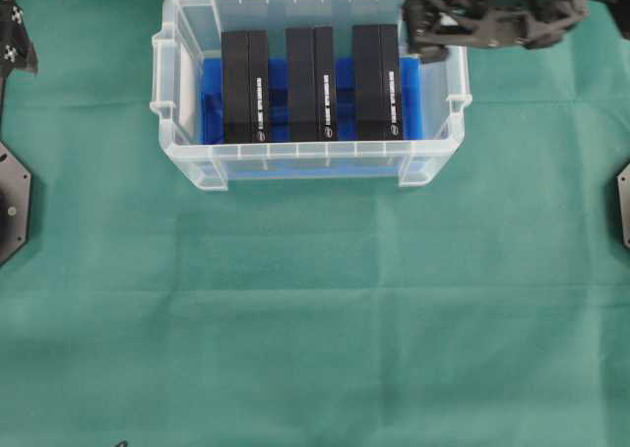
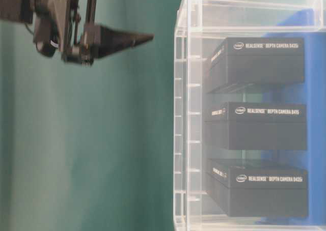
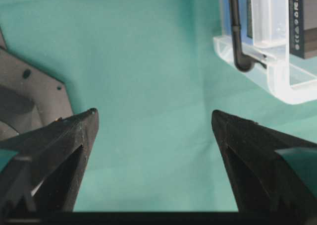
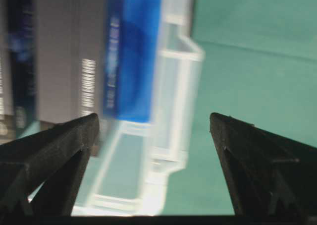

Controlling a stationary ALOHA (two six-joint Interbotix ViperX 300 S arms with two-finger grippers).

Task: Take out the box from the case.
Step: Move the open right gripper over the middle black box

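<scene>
- My right pincer [image 1: 425, 35] hangs over the far right corner of the case [image 1: 187, 33], its two prongs spread wide with nothing between them.
- From my right wrist, the case [image 4: 173, 86] wall and rim sit between and beyond my prongs, blurred; a dark box [image 4: 54, 61] and the blue cloth [image 4: 131, 56] lie toward my left prong.
- The case rests on the green surface [image 1: 315, 299], toward its far edge in the overhead view.
- Three black boxes stand side by side inside on the blue cloth [image 1: 212, 97]: the left box [image 1: 244, 85], the middle box [image 1: 311, 83] and the right box [image 1: 377, 81].
- The right box lies nearest my right pincer, just beside and below it; I cannot tell whether a prong reaches inside the rim.
- In the table-level view my right pincer [image 2: 140, 12] is apart from the case [image 2: 181, 114], touching no box.
- My left pincer [image 3: 153, 118] is also wide and empty, hovering over bare surface [image 3: 148, 61], with a corner of the case [image 3: 277, 81] off beyond my right prong.
</scene>
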